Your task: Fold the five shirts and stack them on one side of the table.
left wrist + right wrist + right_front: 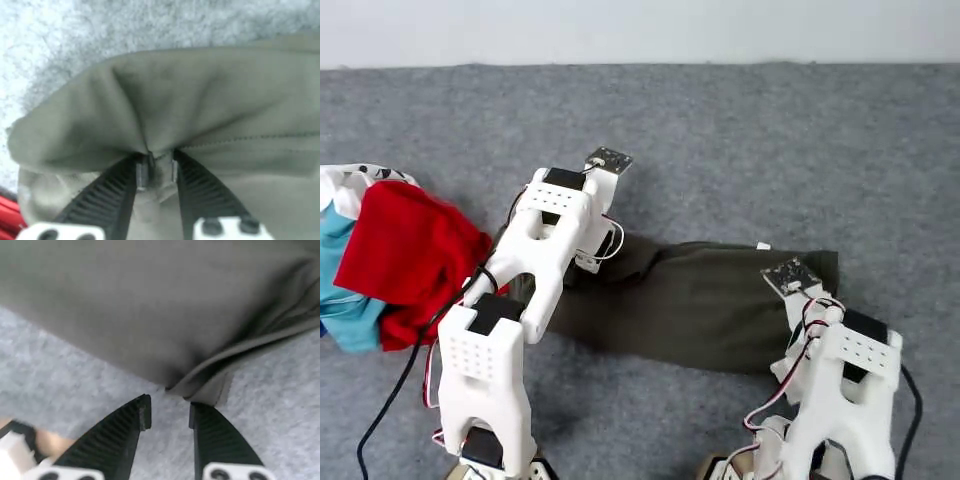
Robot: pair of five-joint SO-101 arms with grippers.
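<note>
A dark olive shirt point(690, 300) lies across the middle of the grey table. My left gripper point(156, 172) is shut on a bunched fold of the olive shirt point(165, 105) at its left end, under the left arm point(545, 240). My right gripper point(167, 415) stands open just off the olive shirt's point(150, 315) hem, with bare carpet between its fingers. The right arm point(830, 360) sits at the shirt's right end. A red shirt point(405, 255) tops a pile with teal point(340, 290) and white point(345, 185) shirts at the left edge.
Grey carpet point(770, 140) covers the table, with open room at the back and right. A white wall point(640, 30) runs behind the far edge. Cables point(390, 400) trail from the left arm's base.
</note>
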